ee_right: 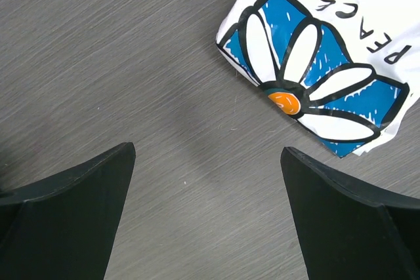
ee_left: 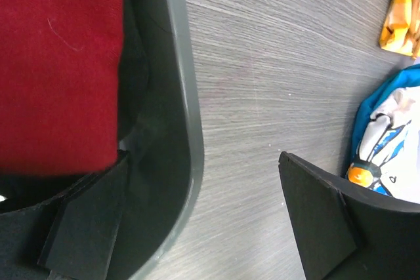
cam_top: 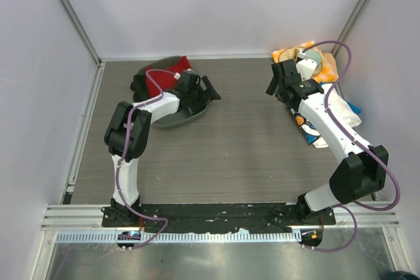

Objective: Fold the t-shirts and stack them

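T-shirts lie well apart: the red t-shirt [cam_top: 176, 64] is heaped in a dark grey tub [cam_top: 186, 120] at the far left, and the daisy-print t-shirt [ee_right: 308, 77] lies on the worktop [cam_top: 249, 152] at the right. Both claws are spread wide and empty. My left claw [ee_left: 200, 221] hangs over the tub's rim, my right claw [ee_right: 210, 214] over bare worktop beside the print. I'd pinch the tub's rim with my left claw, then shift the tub aside and flatten a shirt before folding.

Top view high overhead facing down, wrist views close over the table [ee_right: 131, 63], both sharing daisy t-shirt [ee_right: 315, 77]
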Robot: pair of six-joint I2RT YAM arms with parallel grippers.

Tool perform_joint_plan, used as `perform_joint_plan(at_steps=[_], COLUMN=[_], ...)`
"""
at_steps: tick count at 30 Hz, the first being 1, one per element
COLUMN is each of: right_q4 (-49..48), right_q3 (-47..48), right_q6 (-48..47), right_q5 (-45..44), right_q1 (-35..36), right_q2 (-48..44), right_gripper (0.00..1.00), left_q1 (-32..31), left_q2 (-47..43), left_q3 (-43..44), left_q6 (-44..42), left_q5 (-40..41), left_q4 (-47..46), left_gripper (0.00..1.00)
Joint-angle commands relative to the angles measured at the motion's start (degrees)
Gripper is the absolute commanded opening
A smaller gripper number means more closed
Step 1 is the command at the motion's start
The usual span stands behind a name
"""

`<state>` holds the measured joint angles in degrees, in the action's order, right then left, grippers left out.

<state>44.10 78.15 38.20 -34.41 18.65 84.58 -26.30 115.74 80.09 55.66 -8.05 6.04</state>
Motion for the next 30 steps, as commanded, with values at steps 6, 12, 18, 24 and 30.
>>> perform_joint_plan(at_steps=[6,12,18,24,30], right_q4=[-5.25,-6.83,-8.06,-8.85,-9.9], right_q3=[-2.74,-4.58,-5.73,-6.08,-7.66], right_q6=[-1.02,0.3,1.44,2.94,4.43], right_q5=[-0.57,1.37,2.95,4.18,4.09], right_q1=[0.24,0.5,1.38,3.23,6.04], right_q2=[-3.37,-3.54,-3.72,-4.68,-6.09], right_gripper=[1.0,1.0,1.0,1.0,1.0], left_q1=[-0.15,1.69,4.06,8.45,12.85], left_q2=[2.91,1.15,2.21,1.24,2.12], left_q3=[7.61,9.29,16.05,17.9,16.5], left_q6=[-1.6,-4.77,-10.29,-16.09,-24.62], left_q5=[7.52,9.38,6.66,5.16,3.92], left_q4=[13.36,21.81,34.63,41.23,45.19], left_gripper=[0.75,0.63,0.35,0.0,0.0])
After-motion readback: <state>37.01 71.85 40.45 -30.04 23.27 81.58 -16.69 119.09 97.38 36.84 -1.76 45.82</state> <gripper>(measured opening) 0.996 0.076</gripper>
